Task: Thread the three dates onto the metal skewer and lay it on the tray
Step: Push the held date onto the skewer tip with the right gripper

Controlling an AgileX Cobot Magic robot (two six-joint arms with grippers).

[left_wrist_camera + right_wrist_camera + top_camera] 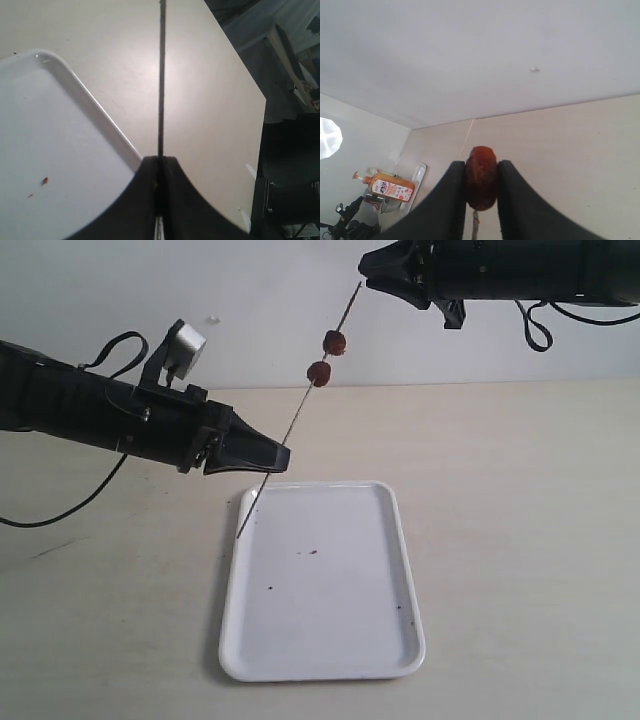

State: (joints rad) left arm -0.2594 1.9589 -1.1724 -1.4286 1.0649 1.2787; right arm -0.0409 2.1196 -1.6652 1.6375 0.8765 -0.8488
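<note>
Metal skewer is clamped tight between the left fingers near its lower end, its tip just beyond them over the tray corner. Two dates sit threaded between both sets of fingers. The right fingers pinch the third date at the skewer's upper end.

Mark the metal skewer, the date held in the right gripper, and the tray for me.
metal skewer (pixel 295 420), exterior view: bare middle of the shaft.
held date (pixel 481 182), right wrist view: middle of its visible face.
tray (pixel 330 620), exterior view: bare white floor.
</note>
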